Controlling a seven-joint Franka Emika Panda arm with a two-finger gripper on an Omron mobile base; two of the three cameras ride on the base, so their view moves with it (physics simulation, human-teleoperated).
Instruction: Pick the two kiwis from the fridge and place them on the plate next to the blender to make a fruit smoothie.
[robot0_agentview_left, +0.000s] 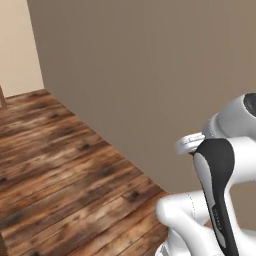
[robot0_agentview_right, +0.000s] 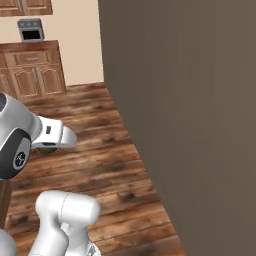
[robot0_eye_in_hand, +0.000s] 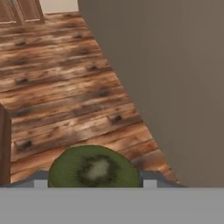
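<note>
Here, one kiwi (robot0_eye_in_hand: 94, 169) sits between two fingers (robot0_eye_in_hand: 40, 182).

A plank wood floor (robot0_agentview_left: 65, 165) runs beside a tall grey-brown wall (robot0_agentview_right: 190, 110); wooden cabinets (robot0_agentview_right: 32, 70) line the far beige wall (robot0_agentview_right: 77, 45).

we see a glossy white arm (robot0_agentview_left: 220, 200) at lower right of the left base view, rounded segments, a black panel with tiny markings down one link. in the right base view, left side, a dark grey joint cap carries a small white logo.
</note>
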